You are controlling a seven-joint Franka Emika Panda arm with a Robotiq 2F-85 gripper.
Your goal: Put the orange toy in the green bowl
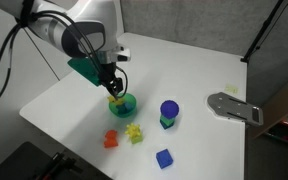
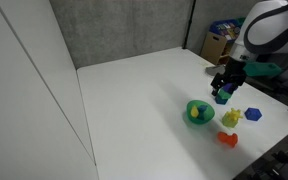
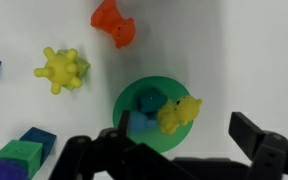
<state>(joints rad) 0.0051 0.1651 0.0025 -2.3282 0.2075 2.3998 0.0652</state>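
The orange toy (image 1: pixel 111 139) lies on the white table, apart from the green bowl (image 1: pixel 130 105); it also shows in the other exterior view (image 2: pixel 227 138) and at the top of the wrist view (image 3: pixel 114 22). The green bowl (image 2: pixel 190 113) (image 3: pixel 128 100) holds a small yellow toy (image 3: pixel 179 113) and teal and blue pieces. My gripper (image 1: pixel 114 89) (image 2: pixel 222 95) hangs high above the bowl. In the wrist view its fingers (image 3: pixel 184 140) are spread wide and empty.
A yellow-green lumpy toy (image 1: pixel 135 133) (image 3: pixel 62 68) lies next to the orange toy. A blue cube (image 1: pixel 164 158) sits near the front edge. A blue round-topped thing on a green base (image 1: pixel 169 113) stands beside the bowl. A grey flat object (image 1: pixel 234 107) lies at the table's side.
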